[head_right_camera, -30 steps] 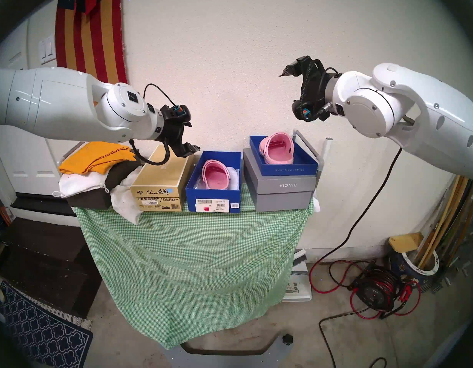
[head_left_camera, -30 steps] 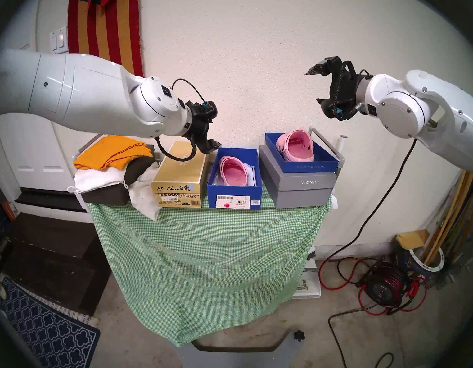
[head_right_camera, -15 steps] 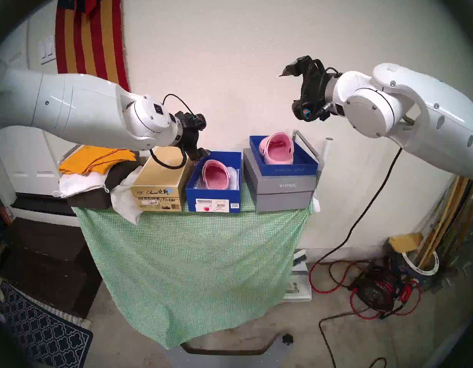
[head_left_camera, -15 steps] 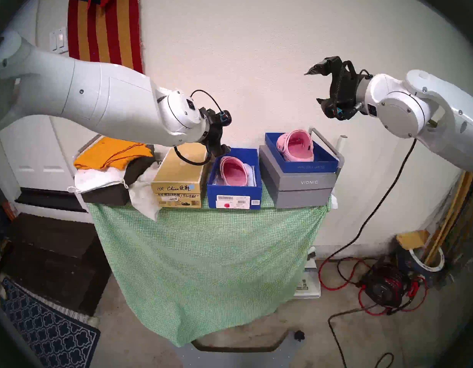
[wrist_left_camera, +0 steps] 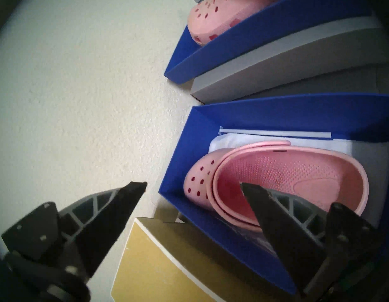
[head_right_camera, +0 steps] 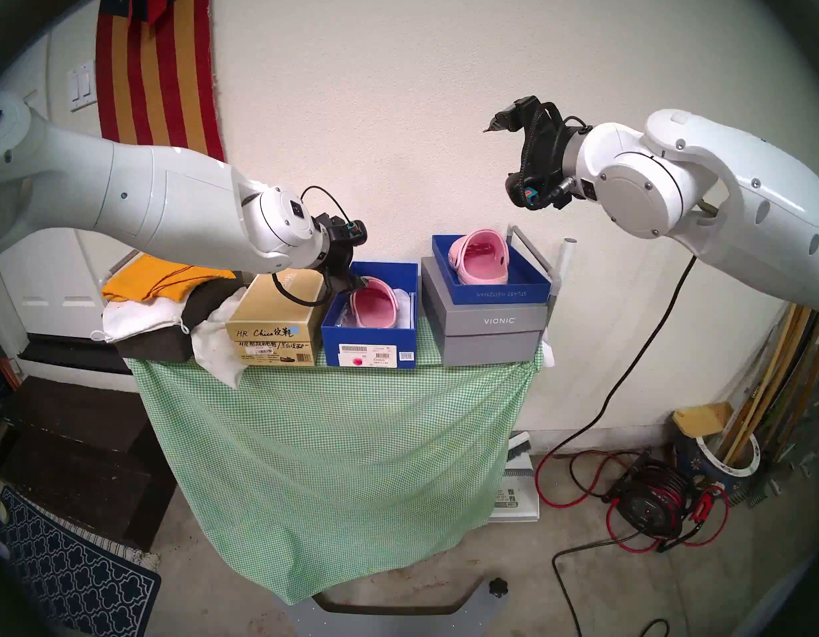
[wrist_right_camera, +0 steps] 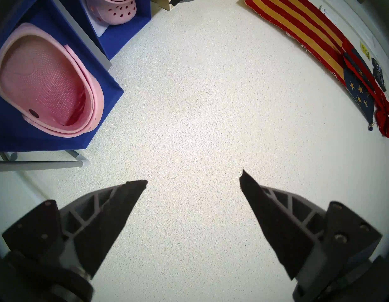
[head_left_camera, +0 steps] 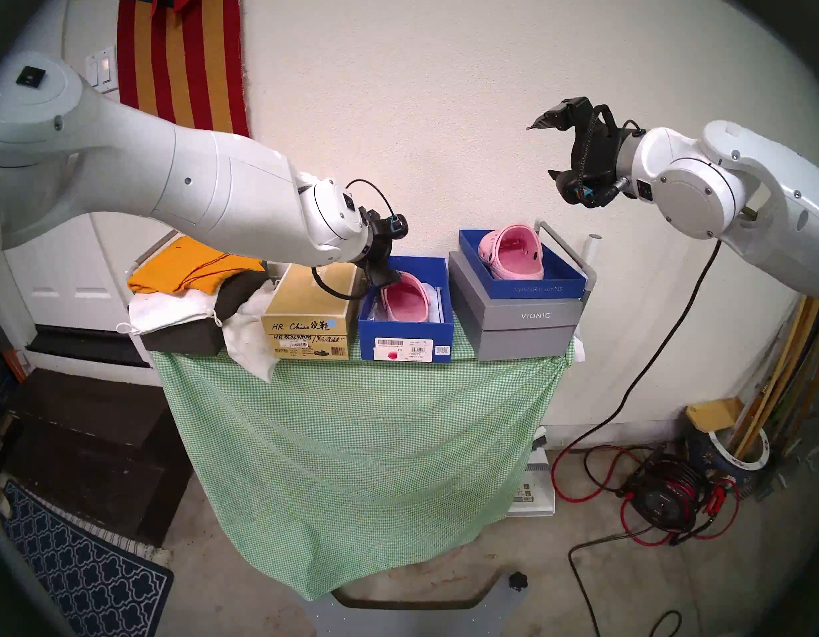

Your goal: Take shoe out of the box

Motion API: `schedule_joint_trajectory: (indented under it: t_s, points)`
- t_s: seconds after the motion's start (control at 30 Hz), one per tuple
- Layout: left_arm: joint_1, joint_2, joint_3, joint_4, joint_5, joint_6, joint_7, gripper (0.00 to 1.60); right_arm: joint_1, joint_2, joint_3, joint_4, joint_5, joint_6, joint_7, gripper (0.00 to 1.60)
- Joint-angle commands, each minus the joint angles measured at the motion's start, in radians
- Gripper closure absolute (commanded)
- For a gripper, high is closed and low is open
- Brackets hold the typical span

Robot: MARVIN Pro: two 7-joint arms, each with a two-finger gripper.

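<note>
**One clog out, one still boxed**

One pink clog (head_left_camera: 405,298) lies inside the deep blue box (head_left_camera: 405,335), so we count the task as unfinished. Our left end effector (head_left_camera: 385,280) hangs at the box's far left corner with its fingers spread apart; in the left wrist view one fingertip shows over the clog's opening, the other outside the box wall, and nothing is gripped. We cannot tell whether any finger touches the clog. Our right end effector (head_left_camera: 543,149) is raised well above the tabletop (head_left_camera: 463,355), fingers apart and empty. A second pink clog (head_left_camera: 513,252) sits in the shallow blue lid (head_left_camera: 536,289) on the grey box (head_left_camera: 527,328). What remains, by our judgement: closing on the clog, lifting it clear of the walls, and setting it down.
</note>
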Motion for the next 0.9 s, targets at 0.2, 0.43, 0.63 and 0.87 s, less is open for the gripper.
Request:
schedule_joint_trajectory:
  t_s: [0.2,0.43,0.63,0.87]
  points:
    - [0.106,-0.080,-0.022,0.162,0.007,-0.036,-0.026,0.00,0.001,-0.003,0.003,0.002,0.000,-0.003,0.000,0.00]
    - [0.151,-0.132,-0.043,0.267,0.000,-0.031,-0.074,0.00,0.001,-0.002,0.004,0.002,0.000,-0.003,0.000,0.00]
    - [0.189,-0.166,-0.044,0.338,-0.007,-0.023,-0.117,0.00,0.000,-0.002,0.004,0.002,-0.001,-0.003,0.000,0.00]
    - [0.219,-0.181,-0.040,0.376,-0.020,-0.008,-0.166,0.00,0.000,-0.002,0.005,0.002,-0.001,-0.003,0.000,0.00]
